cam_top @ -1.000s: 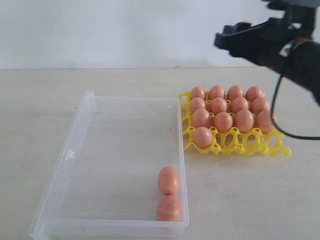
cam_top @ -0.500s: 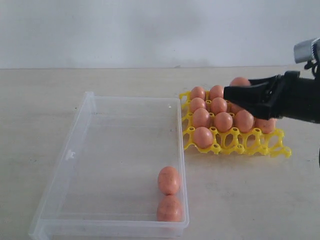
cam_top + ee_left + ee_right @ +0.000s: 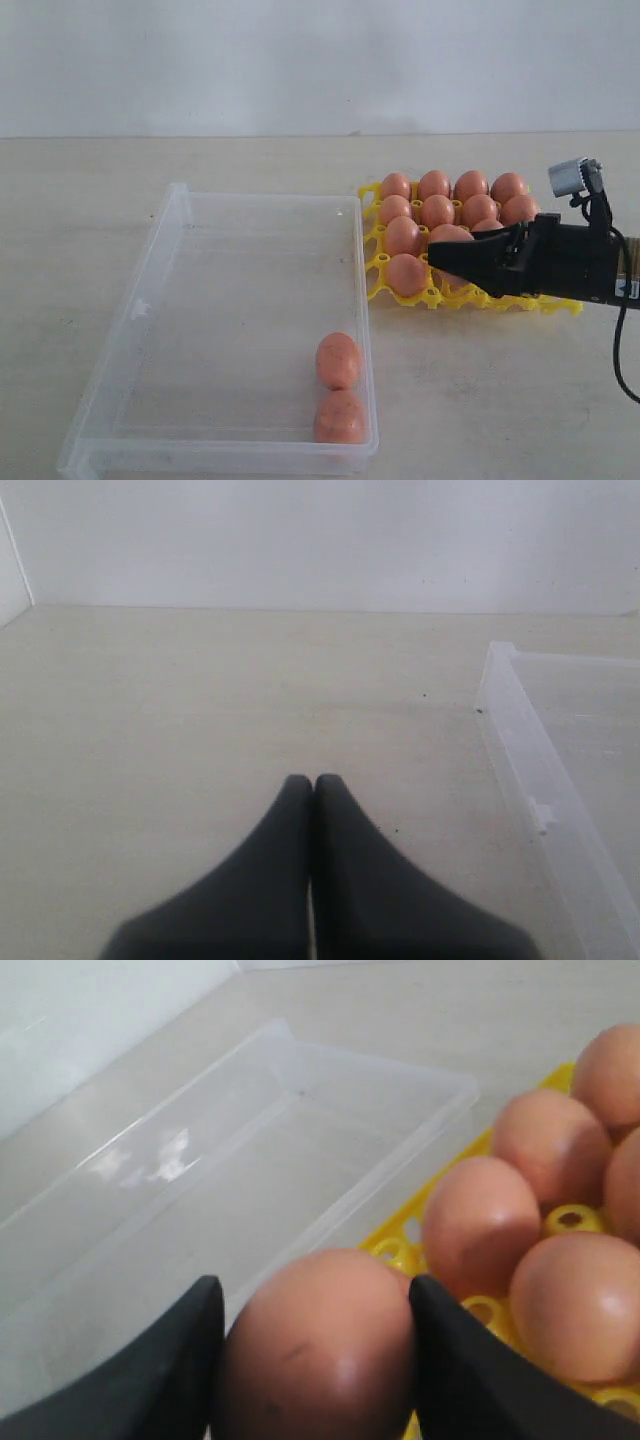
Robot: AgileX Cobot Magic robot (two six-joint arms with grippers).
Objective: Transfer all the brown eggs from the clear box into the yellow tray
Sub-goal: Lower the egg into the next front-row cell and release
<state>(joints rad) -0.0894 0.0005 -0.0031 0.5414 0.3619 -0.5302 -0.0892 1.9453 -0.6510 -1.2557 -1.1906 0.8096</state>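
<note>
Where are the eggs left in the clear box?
In the exterior view, the two brown eggs lie one behind the other in the front right corner of the clear box, beside its right wall.

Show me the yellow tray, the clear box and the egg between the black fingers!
yellow tray (image 3: 428, 297): exterior view, front rim.
clear box (image 3: 150, 285): exterior view, left wall.
brown egg (image 3: 315, 1350): right wrist view, shell middle.

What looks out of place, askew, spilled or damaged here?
Nothing stands out. The brown eggs sit whole in the yellow tray, two lie in the clear box, and the right gripper holds one egg uncracked.
</note>
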